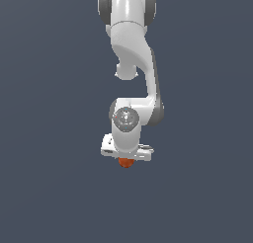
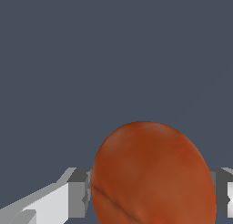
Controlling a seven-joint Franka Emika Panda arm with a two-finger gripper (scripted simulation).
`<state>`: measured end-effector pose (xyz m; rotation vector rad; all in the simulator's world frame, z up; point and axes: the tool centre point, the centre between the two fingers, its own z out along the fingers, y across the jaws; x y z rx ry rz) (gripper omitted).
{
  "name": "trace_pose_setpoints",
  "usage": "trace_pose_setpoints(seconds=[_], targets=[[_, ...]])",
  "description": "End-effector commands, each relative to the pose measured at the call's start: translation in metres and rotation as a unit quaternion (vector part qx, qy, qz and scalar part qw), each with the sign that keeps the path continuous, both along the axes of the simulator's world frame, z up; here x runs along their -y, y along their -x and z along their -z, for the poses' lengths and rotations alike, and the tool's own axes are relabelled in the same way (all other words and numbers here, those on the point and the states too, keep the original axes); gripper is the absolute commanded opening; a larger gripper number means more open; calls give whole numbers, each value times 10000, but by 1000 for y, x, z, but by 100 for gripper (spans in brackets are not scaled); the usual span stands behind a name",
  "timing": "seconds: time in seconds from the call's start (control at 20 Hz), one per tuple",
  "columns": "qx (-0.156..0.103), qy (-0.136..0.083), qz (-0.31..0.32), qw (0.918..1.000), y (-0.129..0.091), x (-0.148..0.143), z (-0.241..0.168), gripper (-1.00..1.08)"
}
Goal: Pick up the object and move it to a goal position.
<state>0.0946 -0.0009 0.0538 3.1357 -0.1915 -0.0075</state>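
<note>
The orange-red ball [image 2: 152, 173] sits squarely between the gripper [image 1: 126, 158] fingers [image 2: 78, 193], pads touching each flank, looks clamped, ready to carry goalward.

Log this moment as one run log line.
gripper: shut on ball | fingers: flank ball both sides | goal: not visible

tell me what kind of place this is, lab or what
Most likely a bare simulated scene, not a real room: a flat, featureless grey-blue ground, one smoothly rendered white arm, and an orange-red ball between the fingers of its gripper. Nothing else shows.
</note>
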Motion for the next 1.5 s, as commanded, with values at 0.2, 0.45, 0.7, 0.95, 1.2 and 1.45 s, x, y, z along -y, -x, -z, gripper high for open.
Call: trace_pose_setpoints(seconds=[0.2, 0.45, 0.7, 0.95, 1.2, 1.45], targets=[[17, 1, 5, 10000, 13, 31, -27, -100], [19, -1, 6, 10000, 33, 71, -60, -100], [21, -4, 7, 10000, 54, 116, -97, -100], [23, -6, 8, 10000, 74, 161, -134, -100], [23, -6, 8, 10000, 91, 202, -168, -100], [24, -4, 6, 10000, 102, 230, -191, -100]])
